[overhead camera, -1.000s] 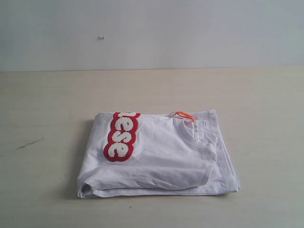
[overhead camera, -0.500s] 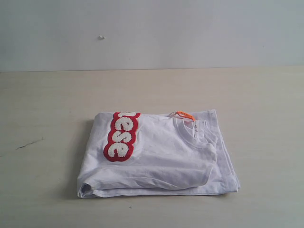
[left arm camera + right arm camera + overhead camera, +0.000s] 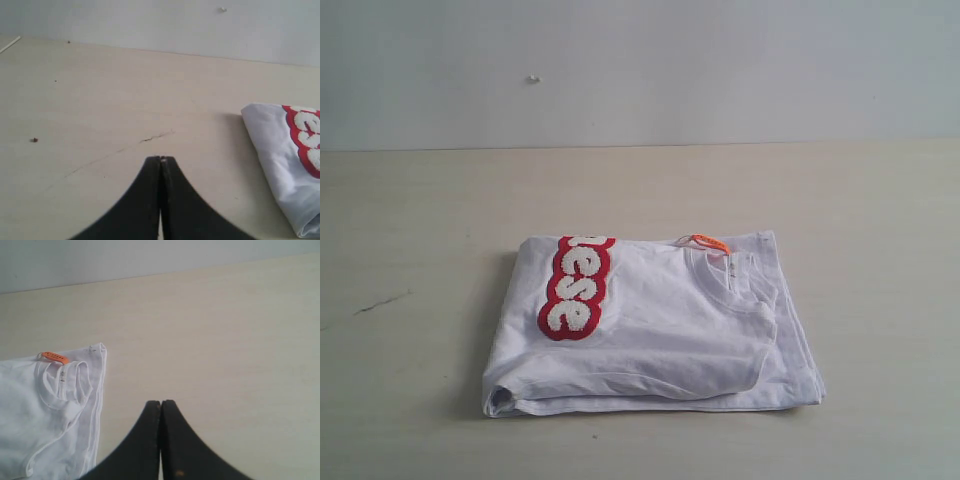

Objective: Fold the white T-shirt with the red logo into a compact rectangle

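The white T-shirt [image 3: 655, 330] lies folded into a rough rectangle in the middle of the table. Part of the red logo [image 3: 575, 286] shows on its upper left, with fuzzy white letters. The ribbed neck and orange tag [image 3: 710, 243] sit at its upper right. Neither gripper appears in the exterior view. My left gripper [image 3: 160, 161] is shut with nothing in it, off the left side of the T-shirt [image 3: 287, 160]. My right gripper [image 3: 160, 404] is shut and empty too, off the right side of the T-shirt [image 3: 45, 415] near the orange tag [image 3: 54, 357].
The pale wooden table [image 3: 420, 220] runs back to a plain light wall [image 3: 640, 70]. A thin dark scratch [image 3: 380, 302] marks the tabletop left of the shirt, and the same scratch [image 3: 155, 136] shows ahead of the left gripper.
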Controlling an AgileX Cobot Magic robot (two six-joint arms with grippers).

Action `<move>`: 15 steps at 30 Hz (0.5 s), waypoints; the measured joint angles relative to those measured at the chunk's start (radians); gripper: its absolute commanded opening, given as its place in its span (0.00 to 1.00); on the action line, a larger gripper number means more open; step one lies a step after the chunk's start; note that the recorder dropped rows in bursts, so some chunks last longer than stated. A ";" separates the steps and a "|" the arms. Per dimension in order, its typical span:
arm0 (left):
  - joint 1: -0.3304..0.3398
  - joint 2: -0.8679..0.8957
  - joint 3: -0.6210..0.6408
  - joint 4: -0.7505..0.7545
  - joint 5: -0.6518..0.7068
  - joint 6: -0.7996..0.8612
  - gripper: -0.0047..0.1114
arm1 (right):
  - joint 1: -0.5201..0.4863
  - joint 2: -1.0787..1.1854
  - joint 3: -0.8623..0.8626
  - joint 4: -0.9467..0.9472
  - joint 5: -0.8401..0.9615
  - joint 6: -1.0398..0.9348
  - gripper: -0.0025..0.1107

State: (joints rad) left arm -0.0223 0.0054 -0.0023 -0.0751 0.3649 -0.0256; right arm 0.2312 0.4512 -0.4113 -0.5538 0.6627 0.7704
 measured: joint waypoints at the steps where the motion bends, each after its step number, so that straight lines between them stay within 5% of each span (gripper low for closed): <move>1: 0.000 0.000 0.000 0.000 0.000 0.000 0.04 | 0.000 0.000 0.000 0.000 0.000 0.000 0.02; 15: 0.000 0.000 0.000 0.004 0.001 0.000 0.04 | 0.000 0.000 0.000 0.000 0.000 0.000 0.02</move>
State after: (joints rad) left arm -0.0223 0.0054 -0.0023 -0.0714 0.3655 -0.0256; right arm 0.2312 0.4512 -0.4113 -0.5538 0.6627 0.7704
